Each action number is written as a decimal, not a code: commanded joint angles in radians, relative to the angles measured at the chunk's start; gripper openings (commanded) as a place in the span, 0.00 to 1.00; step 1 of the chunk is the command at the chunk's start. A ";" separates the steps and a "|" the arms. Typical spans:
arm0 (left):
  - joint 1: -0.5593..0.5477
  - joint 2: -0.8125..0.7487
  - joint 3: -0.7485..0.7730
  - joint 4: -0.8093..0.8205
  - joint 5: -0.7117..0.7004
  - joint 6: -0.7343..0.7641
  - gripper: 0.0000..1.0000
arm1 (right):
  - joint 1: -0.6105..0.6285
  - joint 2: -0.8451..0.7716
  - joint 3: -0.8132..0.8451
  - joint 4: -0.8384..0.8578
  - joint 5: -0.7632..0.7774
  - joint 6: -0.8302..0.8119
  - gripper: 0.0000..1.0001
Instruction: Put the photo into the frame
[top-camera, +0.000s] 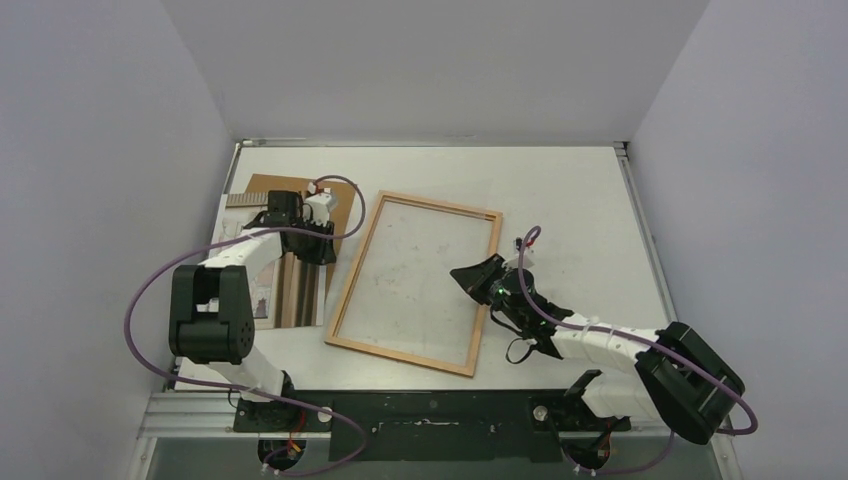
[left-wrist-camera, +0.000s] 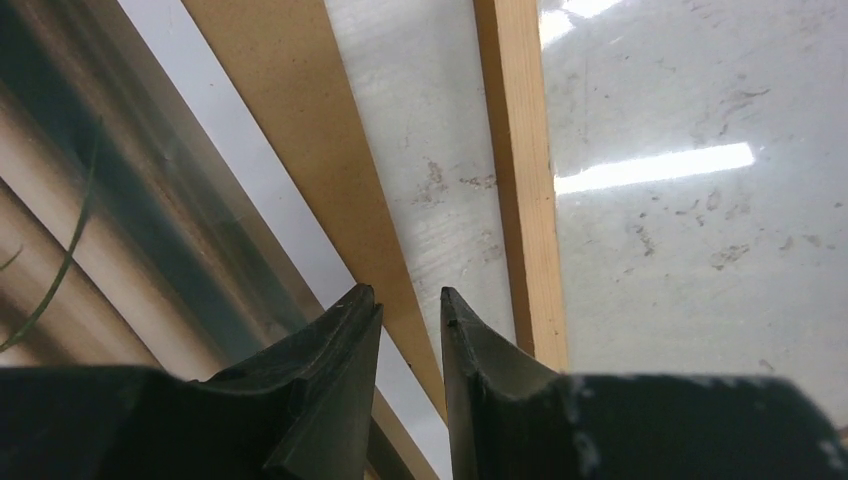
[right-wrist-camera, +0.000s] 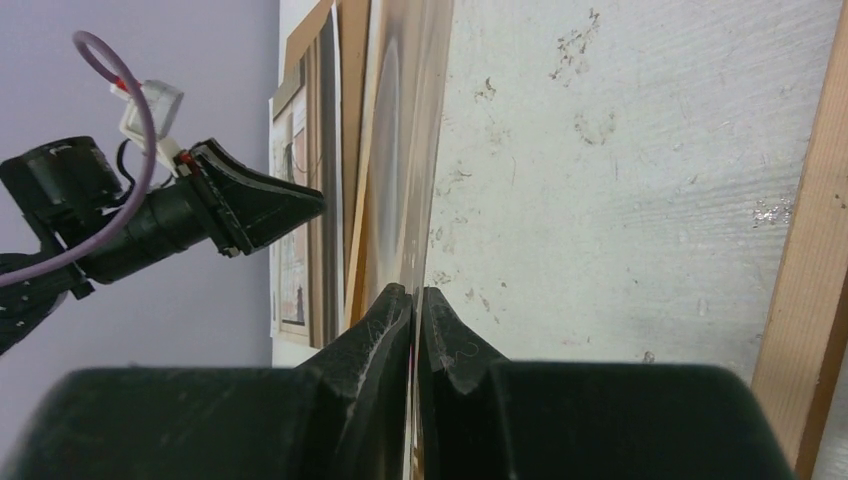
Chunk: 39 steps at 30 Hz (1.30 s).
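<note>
The frame (top-camera: 440, 206), a light-brown wooden border round a clear pane (top-camera: 415, 285), lies flat mid-table. The photo (top-camera: 296, 292) lies face up at the left, its stripes showing, on the brown fibreboard. My left gripper (top-camera: 320, 243) hovers over the photo's right edge, between the photo and the frame. In the left wrist view its jaws (left-wrist-camera: 410, 297) stand slightly apart with nothing between them, above the photo (left-wrist-camera: 70, 270) and near the frame border (left-wrist-camera: 515, 150). My right gripper (top-camera: 468, 275) is at the frame's right side. In the right wrist view (right-wrist-camera: 415, 292) it is shut on a thin clear sheet seen edge-on.
The plain brown fibreboard backing (top-camera: 262, 186) lies under the photo at the back left and shows in the left wrist view (left-wrist-camera: 300, 120). White walls close in the table at the left, back and right. The arm bases sit on a black rail (top-camera: 430, 410) at the near edge.
</note>
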 joint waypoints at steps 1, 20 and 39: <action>-0.017 0.014 -0.038 0.067 -0.052 0.094 0.27 | -0.009 -0.046 -0.012 0.066 0.023 0.063 0.05; -0.088 0.006 -0.109 0.110 -0.061 0.118 0.19 | 0.006 0.007 -0.101 0.142 0.010 0.193 0.05; -0.151 0.000 -0.114 0.111 -0.104 0.126 0.17 | -0.030 0.207 -0.208 0.572 -0.139 0.311 0.05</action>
